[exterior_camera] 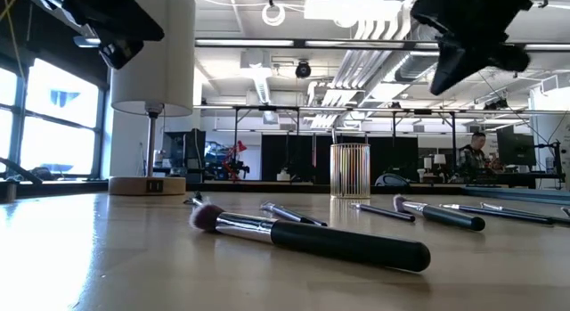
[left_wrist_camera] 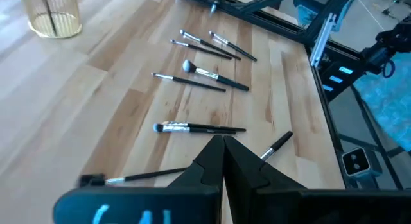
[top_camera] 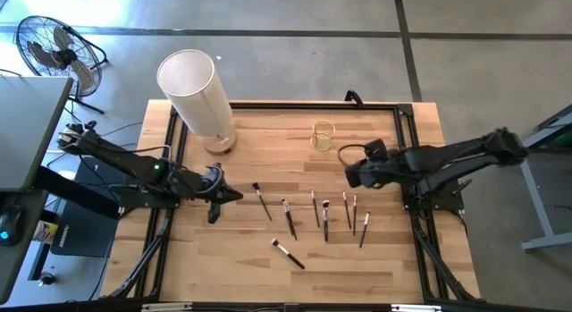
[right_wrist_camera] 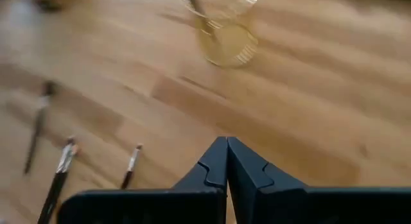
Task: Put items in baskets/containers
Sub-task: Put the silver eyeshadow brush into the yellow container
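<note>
Several thin dark-handled makeup brushes (top_camera: 325,219) lie flat on the wooden table, most in a loose row (left_wrist_camera: 204,74), one farther left (top_camera: 261,200) and one toward the near edge (top_camera: 288,254), large in the low view (exterior_camera: 312,240). The small yellowish glass cup (top_camera: 323,136) (right_wrist_camera: 226,39) stands upright near the far edge, with what looks like one thin brush standing in it (exterior_camera: 335,137). My left gripper (top_camera: 228,196) (left_wrist_camera: 223,144) hangs shut and empty above the table, left of the brushes. My right gripper (top_camera: 350,173) (right_wrist_camera: 227,146), also shut and empty, hovers between the cup and the row of brushes.
A tall white cylinder on a wooden base (top_camera: 192,93) stands at the far left corner of the table. Black frame rails (top_camera: 407,115) run along the far and side edges. Bare wood (top_camera: 223,258) lies toward the near edge. A fan (top_camera: 55,53) stands on the floor.
</note>
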Robot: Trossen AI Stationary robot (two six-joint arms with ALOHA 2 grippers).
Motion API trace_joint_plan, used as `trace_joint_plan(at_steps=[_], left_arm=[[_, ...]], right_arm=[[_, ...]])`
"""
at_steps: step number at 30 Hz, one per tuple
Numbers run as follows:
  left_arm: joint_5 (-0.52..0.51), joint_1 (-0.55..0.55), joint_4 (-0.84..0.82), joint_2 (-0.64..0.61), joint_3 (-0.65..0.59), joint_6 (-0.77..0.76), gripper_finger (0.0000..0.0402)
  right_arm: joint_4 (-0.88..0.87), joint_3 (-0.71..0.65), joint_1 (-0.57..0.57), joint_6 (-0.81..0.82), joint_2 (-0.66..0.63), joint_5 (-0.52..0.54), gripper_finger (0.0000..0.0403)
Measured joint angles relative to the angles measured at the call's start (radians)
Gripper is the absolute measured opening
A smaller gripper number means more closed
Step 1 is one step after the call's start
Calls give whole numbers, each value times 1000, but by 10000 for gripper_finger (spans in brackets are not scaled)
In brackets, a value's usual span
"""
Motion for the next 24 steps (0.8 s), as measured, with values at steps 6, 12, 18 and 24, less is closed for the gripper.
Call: trace_joint_plan(at_steps=[6, 12, 18, 24], left_arm=[[-27, 0, -102, -75, -1, 6, 0], [-86, 0, -150, -91, -1, 25, 0], [-94, 0, -154, -86, -1, 24, 0], [-94, 0, -152, -79, -1, 24, 0]], right_arm=[[-183, 63, 32, 363, 162, -233, 1], [-164, -11, 41, 477, 260, -416, 1], [-1, -132, 63, 574, 286, -524, 1], [152, -224, 99, 658, 281, -565, 1]])
